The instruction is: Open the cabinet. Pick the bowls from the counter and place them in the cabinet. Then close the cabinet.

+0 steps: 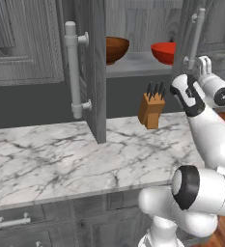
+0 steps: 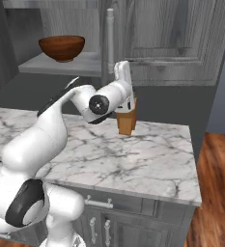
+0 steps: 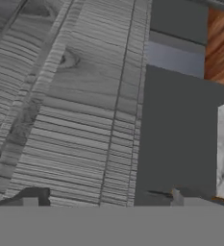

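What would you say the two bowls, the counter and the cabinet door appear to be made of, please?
Brown bowl: looks like dark wood, satin sheen, faint grain.
Red bowl: glossy, uniform colour; glazed ceramic or plastic, can't tell which.
Counter: white marble look, dark grey veins, polished.
Cabinet door: grey wood grain, matte, with a silver metal-looking handle.

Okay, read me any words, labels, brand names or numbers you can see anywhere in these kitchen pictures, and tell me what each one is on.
There is no readable text.
Cabinet doors: wood grain alone, no label.
Knife block: plain, no brand mark.
Brown bowl and red bowl: unmarked.
Counter: marble veins, no writing.
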